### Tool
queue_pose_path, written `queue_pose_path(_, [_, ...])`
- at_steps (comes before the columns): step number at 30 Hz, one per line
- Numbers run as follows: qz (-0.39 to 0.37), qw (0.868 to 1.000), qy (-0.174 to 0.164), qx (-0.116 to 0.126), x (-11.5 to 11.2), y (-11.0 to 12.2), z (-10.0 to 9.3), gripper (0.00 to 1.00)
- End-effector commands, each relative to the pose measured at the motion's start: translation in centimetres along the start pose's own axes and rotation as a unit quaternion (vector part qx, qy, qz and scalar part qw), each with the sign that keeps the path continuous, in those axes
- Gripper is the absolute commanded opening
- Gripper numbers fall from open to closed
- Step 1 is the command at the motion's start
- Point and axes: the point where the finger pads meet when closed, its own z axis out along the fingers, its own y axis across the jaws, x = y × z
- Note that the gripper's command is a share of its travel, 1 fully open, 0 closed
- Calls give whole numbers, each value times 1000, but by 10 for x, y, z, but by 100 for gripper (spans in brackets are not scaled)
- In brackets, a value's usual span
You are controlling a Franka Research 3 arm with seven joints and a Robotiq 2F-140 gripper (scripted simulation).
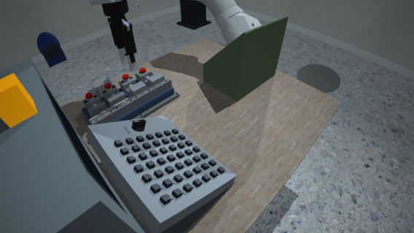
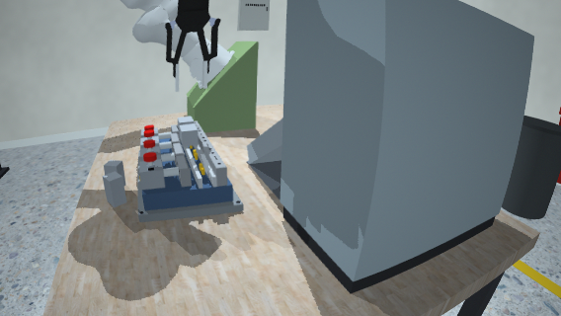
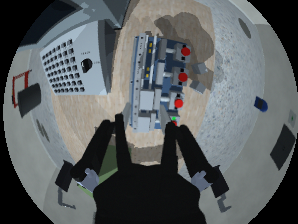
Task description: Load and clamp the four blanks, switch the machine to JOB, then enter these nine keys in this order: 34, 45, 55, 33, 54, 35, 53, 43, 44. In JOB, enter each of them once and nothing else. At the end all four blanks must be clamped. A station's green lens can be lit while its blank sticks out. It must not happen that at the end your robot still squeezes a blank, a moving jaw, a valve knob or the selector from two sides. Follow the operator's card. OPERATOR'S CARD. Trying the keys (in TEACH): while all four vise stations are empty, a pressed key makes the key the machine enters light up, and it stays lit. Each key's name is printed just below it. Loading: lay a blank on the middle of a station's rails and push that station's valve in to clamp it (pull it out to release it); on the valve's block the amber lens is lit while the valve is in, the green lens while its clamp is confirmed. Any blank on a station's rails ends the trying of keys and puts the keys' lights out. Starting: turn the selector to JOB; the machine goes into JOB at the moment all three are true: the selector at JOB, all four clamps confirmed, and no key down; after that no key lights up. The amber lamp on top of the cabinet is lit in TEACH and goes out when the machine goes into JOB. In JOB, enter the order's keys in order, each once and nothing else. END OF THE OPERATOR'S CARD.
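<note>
My gripper (image 1: 128, 66) (image 2: 191, 88) (image 3: 144, 109) is partly open and empty, above the far end of the vise row. A grey blank (image 1: 156, 78) (image 3: 143, 123) lies on the farthest station; its green lens (image 1: 138, 73) (image 3: 173, 119) is lit. Another blank (image 1: 138, 88) (image 2: 188, 134) (image 3: 146, 99) lies on the station beside it, where I see no lit lens. The two nearer stations hold none. Two loose blanks (image 2: 115, 190) (image 3: 199, 69) stand beside the row on the valve side. The selector (image 1: 138, 124) (image 3: 86, 65) is on the panel; its setting is unclear. No key is lit.
The sloped key panel (image 1: 109, 132) (image 3: 100, 80) stands beside the vise row. The tall grey cabinet (image 2: 336, 148) is next to it, with an orange lamp (image 1: 18, 100) on top. A green wedge-shaped block (image 1: 251, 62) (image 2: 229, 99) stands beyond the row's far end, near the arm.
</note>
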Motion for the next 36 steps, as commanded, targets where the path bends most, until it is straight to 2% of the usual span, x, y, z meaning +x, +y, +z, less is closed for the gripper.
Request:
queue_pose_path(1, [-8, 1000, -13, -8, -7, 5, -12, 40])
queue_pose_path(4, [-8, 1000, -13, -8, -7, 5, -20, 40])
queue_pose_path(14, [-8, 1000, -13, -8, -7, 5, -26, 40])
queue_pose_path(15, [-8, 1000, -13, -8, -7, 5, -26, 0])
queue_pose_path(36, [-8, 1000, -13, -8, -7, 5, -26, 0])
